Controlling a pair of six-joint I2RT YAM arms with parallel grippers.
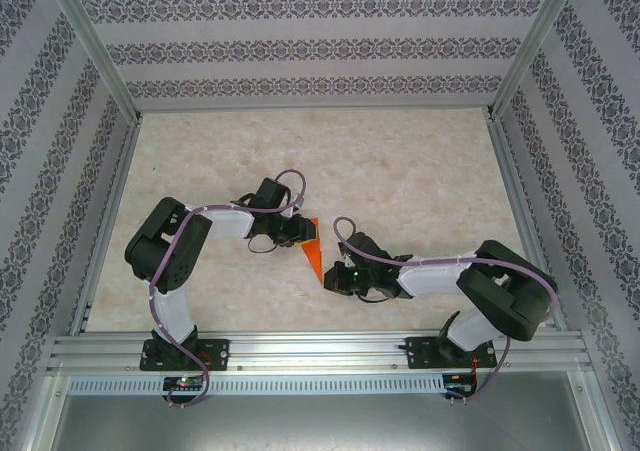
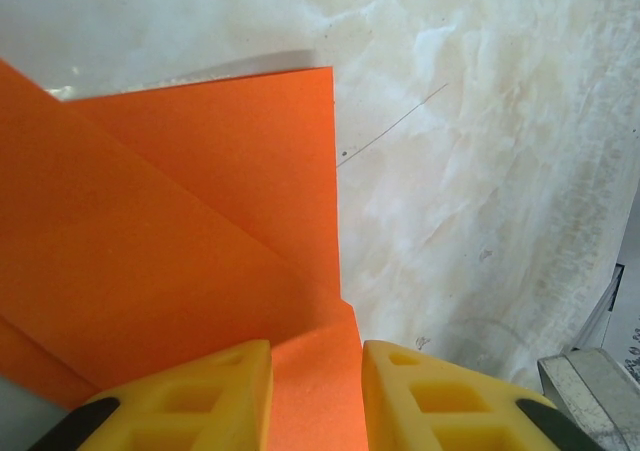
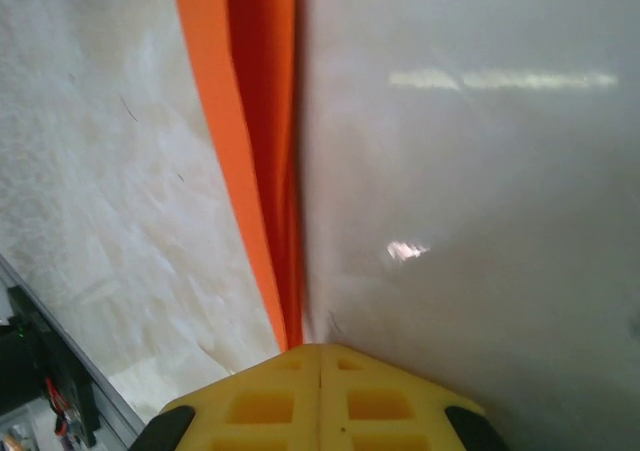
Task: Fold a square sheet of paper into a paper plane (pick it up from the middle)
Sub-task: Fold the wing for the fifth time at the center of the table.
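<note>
While over marbled table (image 1: 420, 171), paper plane (image 1: 312, 252).

The left arm (image 1: 170, 256) and right arm (image 1: 500, 291) have glossy black joints, white shells and black bases at six o'clock. A lilac cable (image 1: 293, 178) loops along each. Their fingers (image 2: 200, 406) are yellow blocks with square hollows and black backing.

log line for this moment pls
bright orange paper sheet: partly folded | left fingers: open over it | right fingers: shut on its edge
</note>
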